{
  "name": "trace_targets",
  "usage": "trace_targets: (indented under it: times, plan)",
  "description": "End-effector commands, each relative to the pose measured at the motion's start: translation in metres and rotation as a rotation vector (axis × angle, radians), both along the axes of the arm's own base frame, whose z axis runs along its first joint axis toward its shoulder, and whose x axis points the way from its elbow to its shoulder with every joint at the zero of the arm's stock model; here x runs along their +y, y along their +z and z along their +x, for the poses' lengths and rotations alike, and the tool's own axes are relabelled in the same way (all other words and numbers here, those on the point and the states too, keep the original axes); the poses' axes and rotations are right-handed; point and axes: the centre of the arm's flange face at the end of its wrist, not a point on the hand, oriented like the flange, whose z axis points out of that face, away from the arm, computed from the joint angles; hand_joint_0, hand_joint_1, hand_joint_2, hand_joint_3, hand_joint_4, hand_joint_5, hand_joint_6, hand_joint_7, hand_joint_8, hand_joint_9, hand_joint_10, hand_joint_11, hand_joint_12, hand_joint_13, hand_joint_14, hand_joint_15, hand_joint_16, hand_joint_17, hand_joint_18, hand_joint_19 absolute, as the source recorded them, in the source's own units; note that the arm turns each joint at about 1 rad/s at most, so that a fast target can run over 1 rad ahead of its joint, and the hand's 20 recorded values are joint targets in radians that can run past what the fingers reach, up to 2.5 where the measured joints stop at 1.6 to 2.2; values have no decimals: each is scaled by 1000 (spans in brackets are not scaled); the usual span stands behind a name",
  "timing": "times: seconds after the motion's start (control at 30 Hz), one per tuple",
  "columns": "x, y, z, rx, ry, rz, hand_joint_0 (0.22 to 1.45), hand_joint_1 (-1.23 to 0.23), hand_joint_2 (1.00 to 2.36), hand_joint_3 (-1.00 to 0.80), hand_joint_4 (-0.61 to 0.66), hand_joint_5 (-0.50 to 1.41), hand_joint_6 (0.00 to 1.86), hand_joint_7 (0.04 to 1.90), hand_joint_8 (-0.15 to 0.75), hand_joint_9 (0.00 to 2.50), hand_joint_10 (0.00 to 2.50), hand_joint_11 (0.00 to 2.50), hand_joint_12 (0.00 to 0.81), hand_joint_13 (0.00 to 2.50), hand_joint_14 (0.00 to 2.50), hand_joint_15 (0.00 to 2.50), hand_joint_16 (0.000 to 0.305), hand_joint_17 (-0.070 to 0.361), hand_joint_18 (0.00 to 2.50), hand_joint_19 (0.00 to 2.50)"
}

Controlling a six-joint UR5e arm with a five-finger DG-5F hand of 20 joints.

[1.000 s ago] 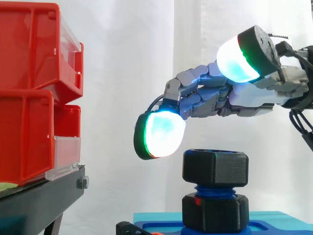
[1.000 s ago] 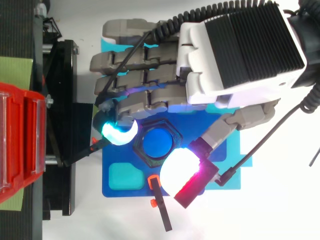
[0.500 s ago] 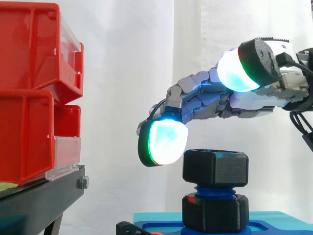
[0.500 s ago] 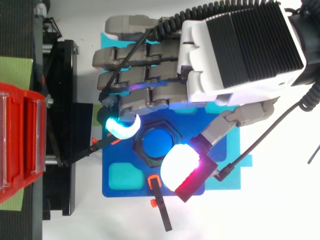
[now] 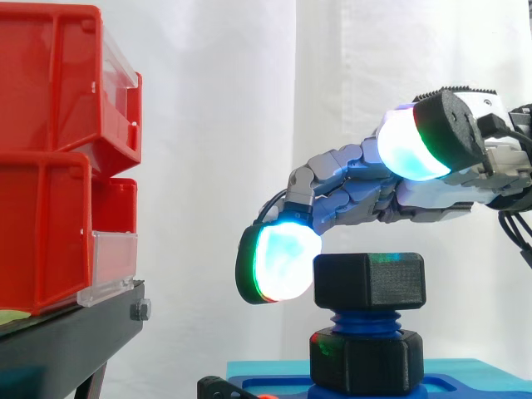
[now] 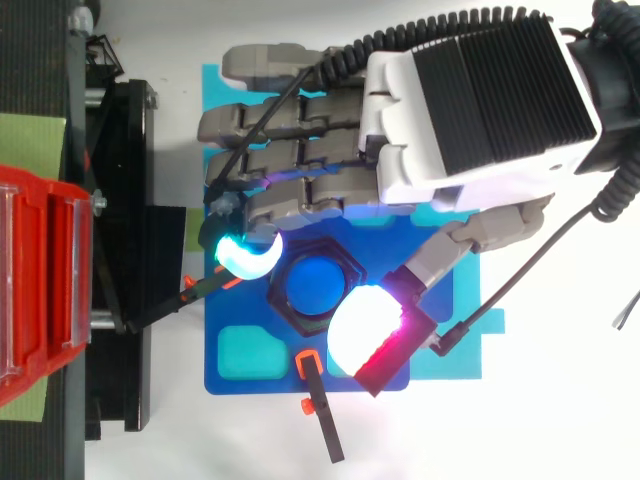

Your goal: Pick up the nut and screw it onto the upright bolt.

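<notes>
Above the blue base plate [image 6: 225, 305], the black hexagonal plastic nut [image 5: 368, 281] sits level on top of the upright blue threaded bolt [image 5: 366, 320], with a second black hexagonal nut [image 5: 366, 362] at the bolt's foot. The robot's hand [image 6: 470, 100] arches over it, loosely open and holding nothing. One glowing white-green fingertip pad [image 5: 287, 262] hangs just beside the nut's left face, though contact is unclear. The thumb's cyan-white pad [image 5: 407, 143] rides higher than the nut. Red plastic bins [image 5: 50, 166] stand at the left.

Stacked red bins [image 5: 46, 224] on black stand [image 5: 66, 337]; white curtain [image 5: 216, 125] behind
</notes>
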Motion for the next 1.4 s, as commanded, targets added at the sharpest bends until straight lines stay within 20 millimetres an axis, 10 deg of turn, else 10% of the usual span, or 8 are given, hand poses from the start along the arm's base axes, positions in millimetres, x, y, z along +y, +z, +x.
trace_targets:
  times: [0.0, 0.6, 1.07, 1.37]
  plan:
    - [-2, 0, 0, 1, -2, 5, 501, -130, 1000, -500, 246, -120, 503, 863, 233, 356, 0, 0, 313, 160, 0, 0, 38, 86, 0, 0]
    - [-18, 1, -3, 4, -11, 5, 513, -164, 1000, -500, 232, -34, 501, 1318, 259, 547, 0, 0, 300, 299, 0, 0, 37, 83, 0, 0]
    - [-27, 27, -2, 39, -6, 14, 535, -242, 1000, -500, 24, 59, 596, 1230, 224, 1323, 0, 0, 212, 806, 0, 0, 24, 55, 472, 0]
    - [-33, 52, 0, 14, 1, -42, 518, -234, 1000, -500, 115, 48, 500, 1376, 272, 1319, 1, 42, 236, 783, 0, 2, 28, 63, 449, 0]
